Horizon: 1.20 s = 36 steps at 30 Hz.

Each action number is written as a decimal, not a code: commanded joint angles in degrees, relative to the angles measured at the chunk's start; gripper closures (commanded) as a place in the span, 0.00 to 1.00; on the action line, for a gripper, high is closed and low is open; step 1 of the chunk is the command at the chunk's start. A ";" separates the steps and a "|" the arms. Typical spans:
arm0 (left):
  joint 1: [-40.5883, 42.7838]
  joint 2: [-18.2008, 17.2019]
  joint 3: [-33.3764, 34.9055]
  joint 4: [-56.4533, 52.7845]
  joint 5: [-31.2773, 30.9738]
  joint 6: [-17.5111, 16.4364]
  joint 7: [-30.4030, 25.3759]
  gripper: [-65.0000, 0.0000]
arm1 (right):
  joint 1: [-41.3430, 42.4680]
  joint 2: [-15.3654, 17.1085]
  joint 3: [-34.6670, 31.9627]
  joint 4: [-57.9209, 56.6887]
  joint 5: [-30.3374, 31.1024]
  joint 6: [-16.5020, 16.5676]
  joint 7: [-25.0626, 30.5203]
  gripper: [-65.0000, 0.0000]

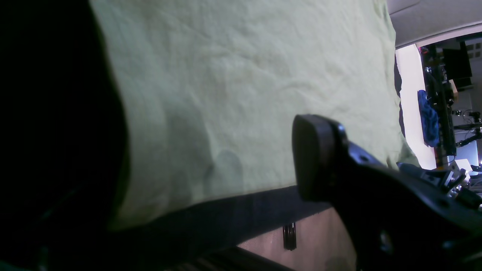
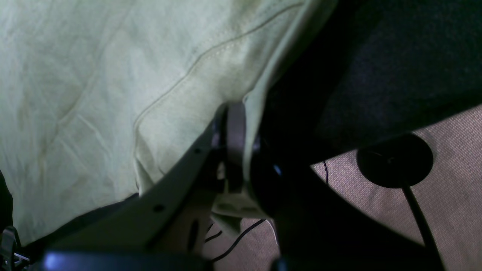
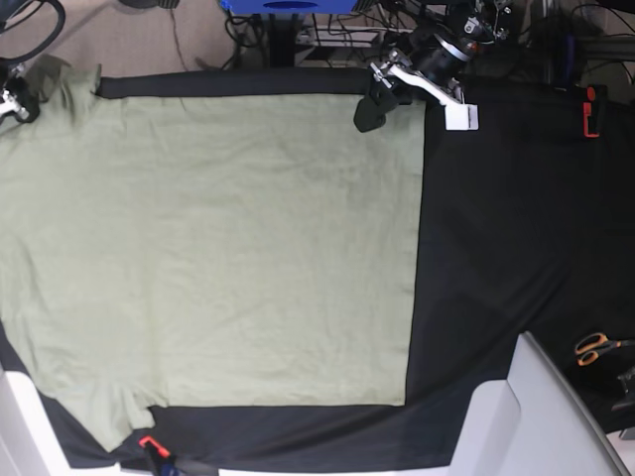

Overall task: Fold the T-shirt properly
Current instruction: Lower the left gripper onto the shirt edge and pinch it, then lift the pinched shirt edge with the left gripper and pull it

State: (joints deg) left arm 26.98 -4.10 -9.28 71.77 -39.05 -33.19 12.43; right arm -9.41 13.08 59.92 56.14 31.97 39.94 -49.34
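1. Left wrist view: left gripper (image 1: 241,165) has its jaws apart and nothing between them. One dark fingertip (image 1: 314,158) shows clearly, the other is a black blur at the frame's left. It hovers over the T-shirt (image 1: 244,75) near a straight cloth edge, with the black table cloth (image 1: 241,210) just beyond. The shirt lies flat with shallow wrinkles.

2. Right wrist view: right gripper (image 2: 235,150) is clenched on the T-shirt (image 2: 113,94). A thin strip of the sleeve hem comes down into the closed jaws. A stitched seam runs diagonally across the cloth nearby. Cloth close to the grip looks pulled up rather than lying flat.

3. Base view: T-shirt (image 3: 208,248) is spread flat over the left and middle of the black table cloth (image 3: 496,248); the right part of the cloth is bare. Right gripper (image 3: 12,99) sits at the far-left top corner on the sleeve. Left gripper (image 3: 375,107) sits at the top edge near the shirt's right corner. Scissors (image 3: 593,346) and a red clamp (image 3: 590,111) lie well apart from the shirt.

4. Handling, my read: light, thin, floppy cotton with no stiffness. It will sag and drag between grips, and one-sided pulls will wrinkle it. Pinch hems or corners, where the doubled stitched cloth holds better. The left should take the top-right corner so both arms lift one edge together.
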 commanded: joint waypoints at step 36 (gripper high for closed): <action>-3.38 0.01 0.62 12.41 1.55 8.27 11.88 1.00 | 8.49 7.01 -4.32 10.45 -0.89 0.06 -17.25 1.00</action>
State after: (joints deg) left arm 23.51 -3.97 -8.56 83.20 -36.49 -24.38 25.12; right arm -1.37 18.76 55.37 65.67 30.50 39.88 -66.85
